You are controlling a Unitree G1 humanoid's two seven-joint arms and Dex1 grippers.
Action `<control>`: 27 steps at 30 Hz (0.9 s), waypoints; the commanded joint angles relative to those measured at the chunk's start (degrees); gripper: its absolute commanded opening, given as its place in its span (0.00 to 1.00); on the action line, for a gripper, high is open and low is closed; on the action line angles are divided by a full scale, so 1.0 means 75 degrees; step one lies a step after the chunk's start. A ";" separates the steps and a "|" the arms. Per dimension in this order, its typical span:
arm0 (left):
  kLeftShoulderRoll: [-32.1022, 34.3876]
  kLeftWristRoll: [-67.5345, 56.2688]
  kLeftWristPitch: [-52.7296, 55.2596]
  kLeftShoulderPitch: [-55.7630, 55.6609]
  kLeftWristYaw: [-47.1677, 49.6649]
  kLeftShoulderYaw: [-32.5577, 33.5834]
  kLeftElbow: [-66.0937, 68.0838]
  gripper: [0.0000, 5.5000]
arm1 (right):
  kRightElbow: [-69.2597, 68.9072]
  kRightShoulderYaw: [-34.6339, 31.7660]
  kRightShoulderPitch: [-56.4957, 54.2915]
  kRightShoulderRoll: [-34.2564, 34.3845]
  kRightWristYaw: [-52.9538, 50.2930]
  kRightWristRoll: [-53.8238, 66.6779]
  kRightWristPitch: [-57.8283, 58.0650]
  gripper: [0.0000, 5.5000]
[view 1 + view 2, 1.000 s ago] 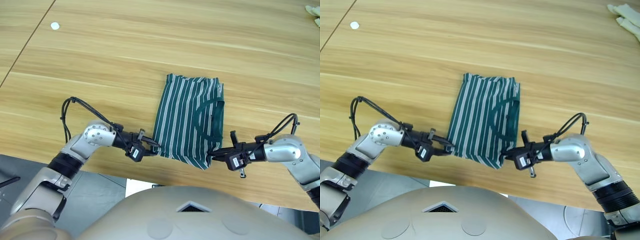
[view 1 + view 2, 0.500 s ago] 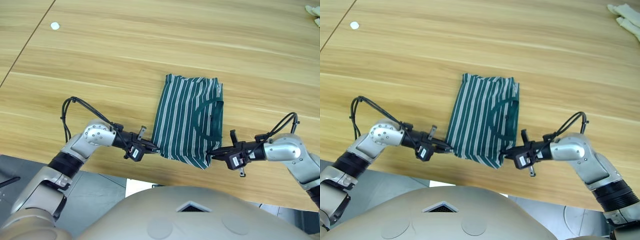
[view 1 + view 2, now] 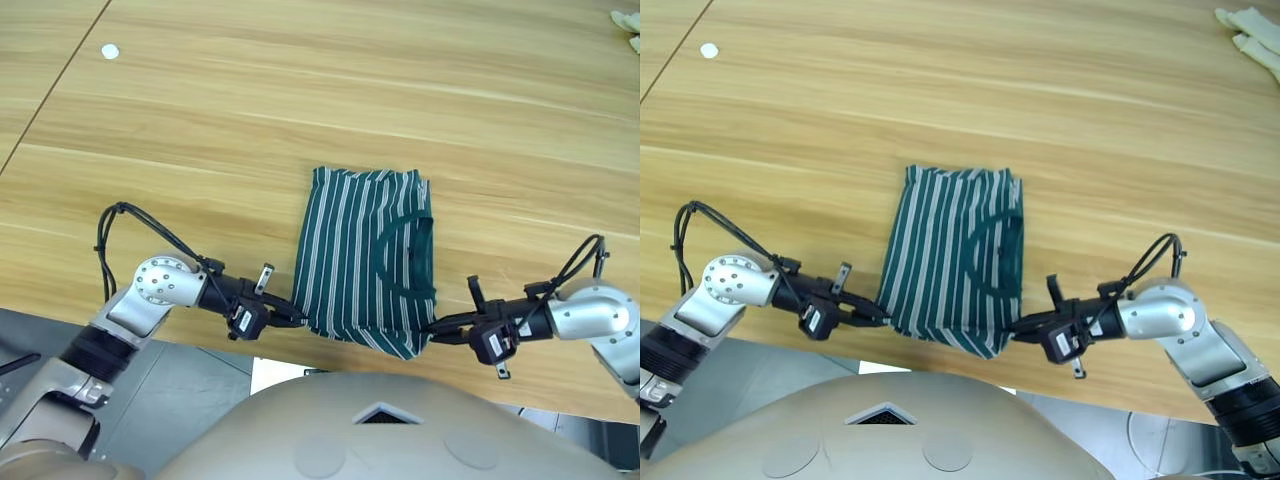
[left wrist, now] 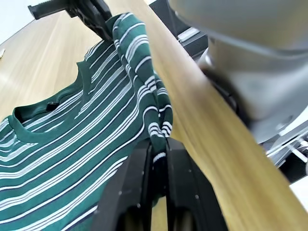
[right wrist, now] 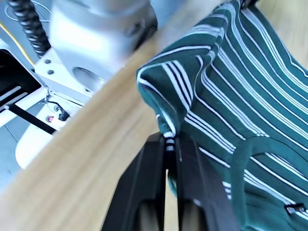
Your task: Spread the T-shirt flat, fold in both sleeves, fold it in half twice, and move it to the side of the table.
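Observation:
A dark green T-shirt (image 3: 365,260) with white stripes lies folded into a narrow rectangle near the table's front edge, collar facing up. My left gripper (image 3: 290,320) is shut on its near left corner, seen pinched between the fingers (image 4: 139,178) in the left wrist view. On the other side my right gripper (image 3: 432,331) is shut on the near right corner (image 5: 166,130). Both near corners of the T-shirt (image 3: 950,262) sit slightly inside the table edge.
The wooden table (image 3: 300,100) stretches far beyond the shirt. A small white disc (image 3: 110,51) lies at the far left, and a pale cloth (image 3: 1250,28) sits at the far right corner. The floor lies below the front edge.
Both grippers have pulled back toward the table's front edge, dragging the shirt nearer and slightly left. Each still holds its corner.

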 commanded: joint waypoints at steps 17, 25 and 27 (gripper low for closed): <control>-0.1593 -0.1056 0.1322 -0.0570 0.0848 0.1429 0.0816 0.04 | 0.0468 -0.0594 -0.1455 0.1174 -0.1203 -0.0546 0.0871 0.02; -0.2530 -0.0395 0.1736 -0.1571 0.2014 0.1976 0.2164 0.04 | 0.1330 -0.0843 -0.2211 0.1567 -0.1620 -0.0687 0.1089 0.02; -0.2679 -0.0255 0.1794 -0.1734 0.2250 0.2074 0.2413 0.04 | 0.1717 -0.0868 -0.2580 0.1714 -0.1856 -0.0916 0.1226 0.02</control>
